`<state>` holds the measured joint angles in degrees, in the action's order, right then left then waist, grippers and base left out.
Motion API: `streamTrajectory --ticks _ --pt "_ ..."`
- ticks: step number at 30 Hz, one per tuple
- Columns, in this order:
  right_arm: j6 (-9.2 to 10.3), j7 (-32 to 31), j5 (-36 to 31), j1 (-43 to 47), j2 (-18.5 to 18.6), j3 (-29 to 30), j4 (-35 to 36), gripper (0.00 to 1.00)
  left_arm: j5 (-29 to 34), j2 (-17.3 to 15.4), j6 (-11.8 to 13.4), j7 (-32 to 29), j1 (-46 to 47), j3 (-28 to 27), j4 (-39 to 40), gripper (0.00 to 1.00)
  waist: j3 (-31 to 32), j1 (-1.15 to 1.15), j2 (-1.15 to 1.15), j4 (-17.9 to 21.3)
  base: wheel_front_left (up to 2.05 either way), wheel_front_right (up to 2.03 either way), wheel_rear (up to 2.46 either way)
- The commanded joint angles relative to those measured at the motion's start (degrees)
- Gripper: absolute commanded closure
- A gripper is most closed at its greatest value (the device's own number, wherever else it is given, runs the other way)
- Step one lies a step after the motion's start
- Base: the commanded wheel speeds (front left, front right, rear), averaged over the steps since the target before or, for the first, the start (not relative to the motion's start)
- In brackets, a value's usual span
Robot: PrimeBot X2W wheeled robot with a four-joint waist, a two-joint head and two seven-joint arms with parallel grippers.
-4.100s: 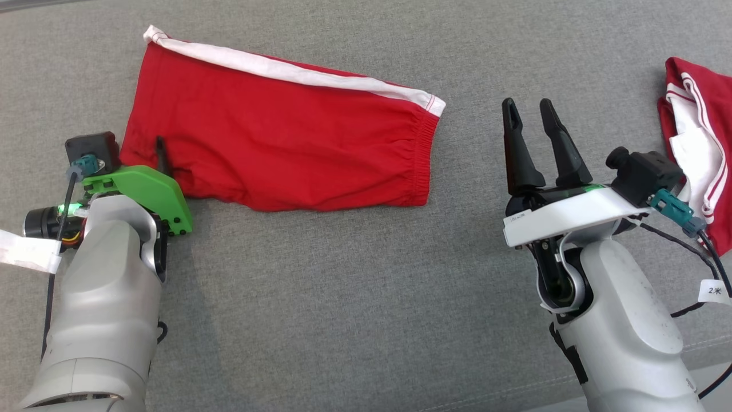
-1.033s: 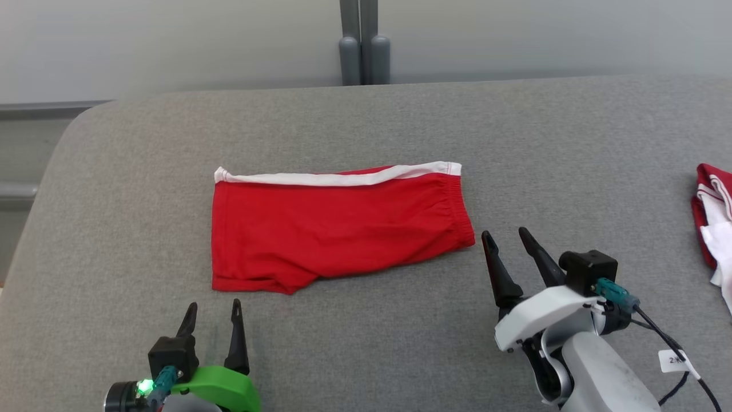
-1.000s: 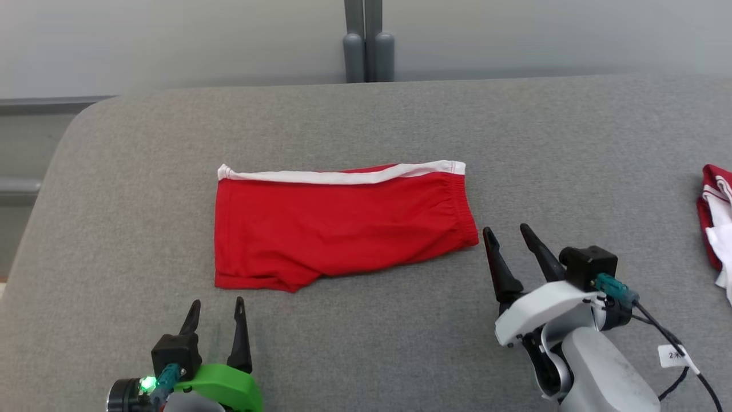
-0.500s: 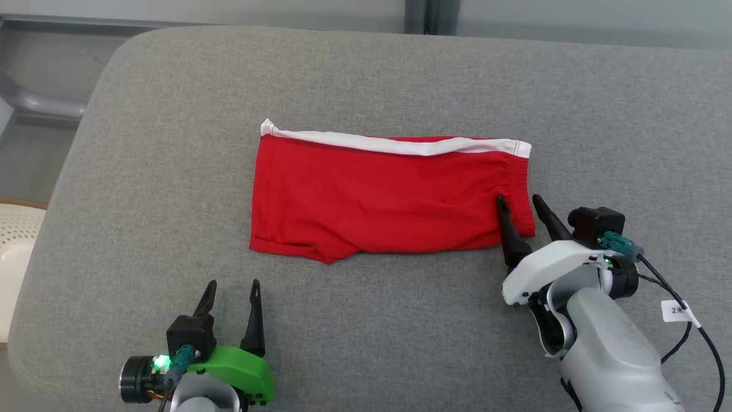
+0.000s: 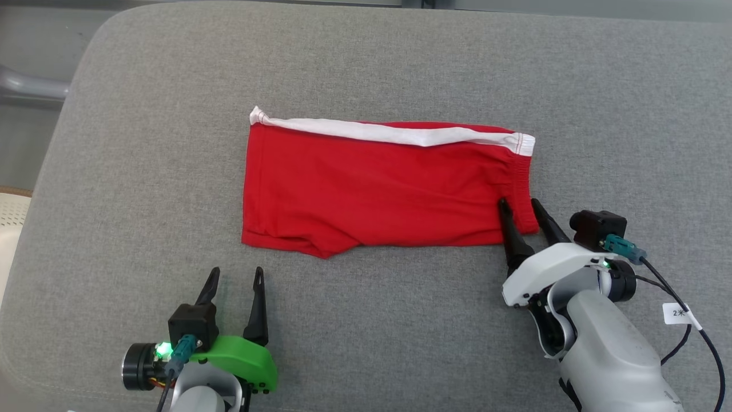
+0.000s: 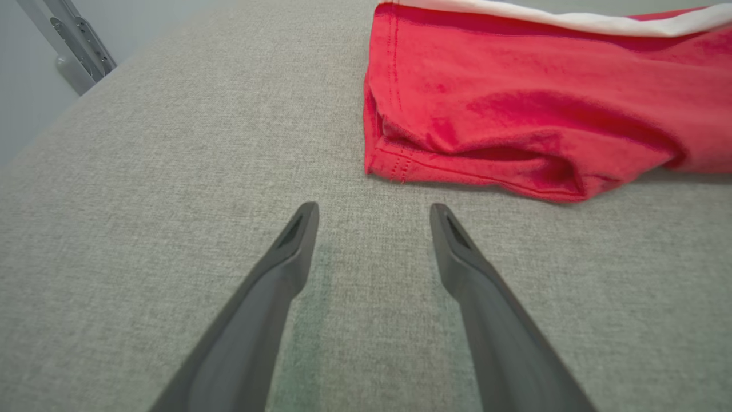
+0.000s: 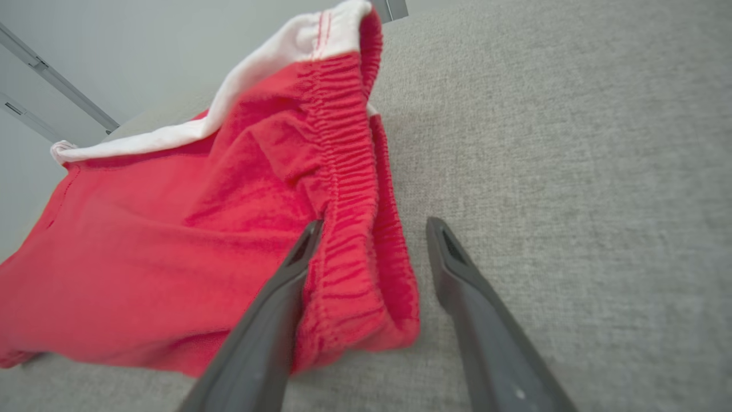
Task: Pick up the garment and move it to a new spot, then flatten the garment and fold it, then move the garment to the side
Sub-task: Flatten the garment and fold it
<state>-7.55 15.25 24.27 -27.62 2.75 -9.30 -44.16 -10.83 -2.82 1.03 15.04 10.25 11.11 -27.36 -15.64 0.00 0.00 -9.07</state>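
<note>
Head view: red shorts (image 5: 372, 189) lie flat mid-cushion, with open grey cushion (image 5: 400, 320) all around. The right gripper (image 5: 518, 201), fingers apart, straddles the near-right waistband corner. The left gripper (image 5: 237, 270), fingers apart, sits near the near-left hem, not touching it.

The garment (image 6: 514, 114) runs off the left wrist view's right edge.

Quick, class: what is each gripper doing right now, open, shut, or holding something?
Left gripper: open, empty, short of the red shorts.
Right gripper: open, jaws astride the shorts' elastic waistband, not yet closed on it.
</note>
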Motion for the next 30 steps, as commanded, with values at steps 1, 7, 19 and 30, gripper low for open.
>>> streamTrajectory --ticks 1,7,19,30 --pt "0.13 -0.25 0.62 1.22 0.32 -0.01 -1.10 1.00 -0.22 -0.21 0.29 0.12 1.01 -0.19 0.10 0.00 -0.15 0.00 0.00 0.14 0.00 0.00 0.00" --pt "0.14 -0.23 1.60 1.81 0.47 1.39 -0.29 1.00 0.10 -0.20 0.40 0.12 0.81 -0.90 -0.20 0.00 0.27 0.00 0.00 0.89 0.00 0.00 0.00" --pt "0.11 -0.15 -0.16 3.67 0.27 4.38 3.88 1.00 -0.75 -0.21 0.08 0.13 -0.63 -0.96 -0.78 0.00 4.08 0.00 0.00 4.75 0.00 0.00 0.00" --pt "0.08 -0.15 -1.82 1.92 0.21 -3.66 11.40 1.00 -2.68 -0.22 0.42 0.13 -1.21 0.99 -1.20 0.00 6.29 0.00 0.00 1.89 0.00 0.00 0.00"
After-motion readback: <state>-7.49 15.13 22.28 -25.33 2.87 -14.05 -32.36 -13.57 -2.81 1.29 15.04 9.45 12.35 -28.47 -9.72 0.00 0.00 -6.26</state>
